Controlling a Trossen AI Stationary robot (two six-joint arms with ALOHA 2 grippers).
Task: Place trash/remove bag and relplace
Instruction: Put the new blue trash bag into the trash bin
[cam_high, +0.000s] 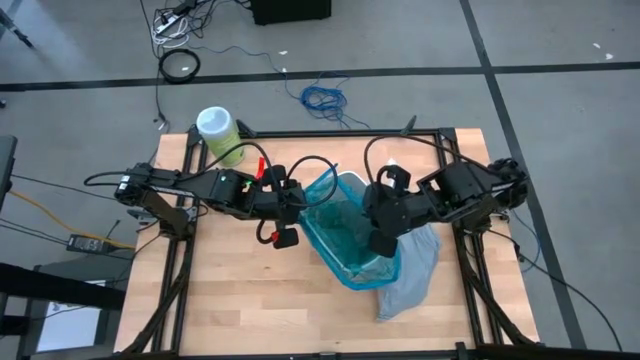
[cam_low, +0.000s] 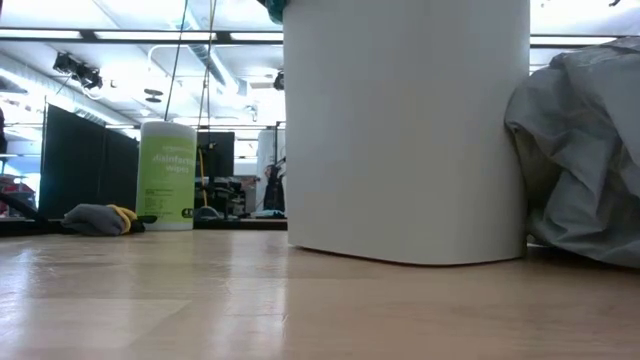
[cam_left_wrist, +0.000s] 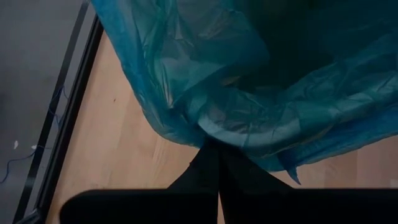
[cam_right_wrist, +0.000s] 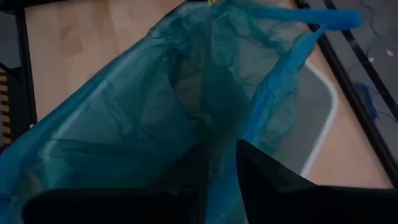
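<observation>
Teal bag (cam_high: 340, 225), one bin (cam_low: 405, 130), one claw gripping it

Desk (cam_high: 250, 290): pale wooden top, framed by dark rails at the edges.
Bin (cam_low: 405, 130): white, stood upright on the desk near its middle; lined with a teal-green bag (cam_high: 345, 235).
Grey-white bag (cam_high: 410, 275): crumpled, laid on the desk just right of the bin.
Green canister (cam_high: 220, 135): white-lidded, stood at the far left corner.
</observation>
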